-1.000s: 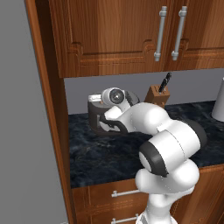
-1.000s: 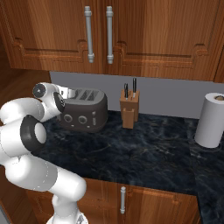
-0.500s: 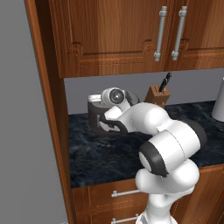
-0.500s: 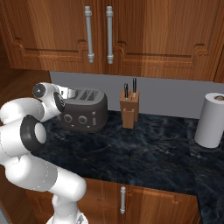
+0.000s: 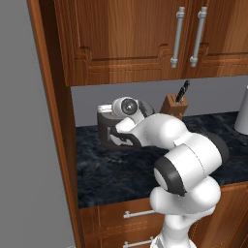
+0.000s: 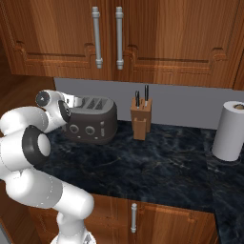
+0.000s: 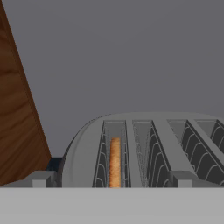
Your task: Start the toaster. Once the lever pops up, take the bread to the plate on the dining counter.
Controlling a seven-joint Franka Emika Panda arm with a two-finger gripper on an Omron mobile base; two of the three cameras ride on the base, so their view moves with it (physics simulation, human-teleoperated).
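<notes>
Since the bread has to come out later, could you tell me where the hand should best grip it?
Probably by its top edge, from straight above. The bread stands on edge, sunk in the toaster's end slot, wire guides close on both faces, so only that thin upper edge is reachable. Pinch it across the flat faces.

Knife block (image 6: 141, 121) on black counter (image 6: 157, 167); paper towel roll (image 6: 230, 130) right.

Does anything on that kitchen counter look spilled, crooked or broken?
Nothing stands out. The toaster, knife block and paper towel roll all stand upright on the counter, and the bread sits straight in its slot.
</notes>
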